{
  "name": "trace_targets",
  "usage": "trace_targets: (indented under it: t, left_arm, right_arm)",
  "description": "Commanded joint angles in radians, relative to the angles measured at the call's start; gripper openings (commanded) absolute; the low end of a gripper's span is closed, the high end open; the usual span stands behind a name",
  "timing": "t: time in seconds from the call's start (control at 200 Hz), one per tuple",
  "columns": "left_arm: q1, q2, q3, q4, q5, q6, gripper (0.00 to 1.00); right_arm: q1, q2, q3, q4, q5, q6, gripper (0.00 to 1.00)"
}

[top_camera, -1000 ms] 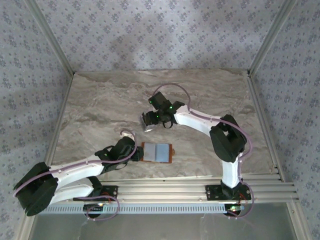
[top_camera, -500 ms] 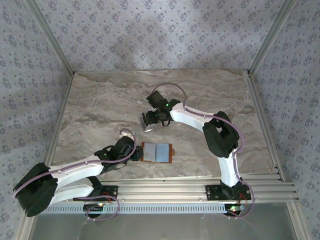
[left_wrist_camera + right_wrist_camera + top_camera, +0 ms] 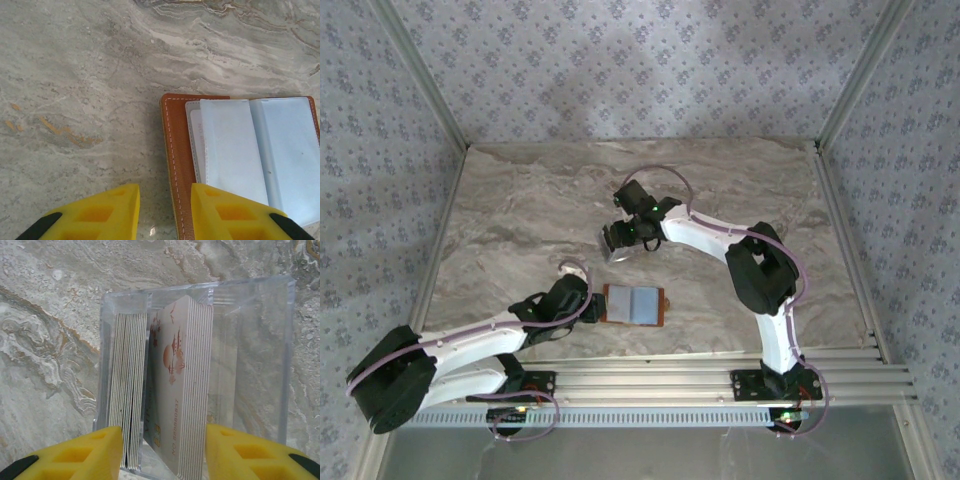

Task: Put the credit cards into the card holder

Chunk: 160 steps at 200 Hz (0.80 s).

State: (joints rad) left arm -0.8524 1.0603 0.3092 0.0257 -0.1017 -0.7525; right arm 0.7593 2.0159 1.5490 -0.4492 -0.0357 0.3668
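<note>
**Cards in clear box, holder open by left arm**

Credit cards stand on edge in a clear plastic box mid-table. There are two packs, a plain pale one on the left and a red-printed one on the right. Long edges run away from the wrist camera. Right gripper brackets both packs with a yellow finger on each side; clamped or just around them, cannot tell. From above, the box is a pale blur.

Card holder lies open flat near the front of the marble-look table, apart from the box. Its long axis runs left-right, blue-grey inside up. Left gripper sits at its brown left edge, jaws parted, grasping nothing, right finger overlapping the holder. The left wrist view adds white stitching and clear sleeves.
</note>
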Motion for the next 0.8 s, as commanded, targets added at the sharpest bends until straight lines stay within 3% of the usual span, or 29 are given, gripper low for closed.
trace_targets:
  t: [0.0, 0.17, 0.795]
  left_arm:
    - [0.006, -0.005, 0.003, 0.020, 0.011, -0.002, 0.32]
    - [0.004, -0.005, 0.007, 0.016, 0.013, -0.002, 0.32]
    - [0.006, -0.031, 0.010, -0.007, 0.004, 0.005, 0.32]
  right_arm:
    - [0.001, -0.049, -0.003, 0.023, -0.051, -0.026, 0.48]
    - [-0.009, -0.036, -0.001, 0.033, -0.135, -0.041, 0.47]
    - [-0.048, 0.062, 0.063, 0.018, -0.258, -0.019, 0.47]
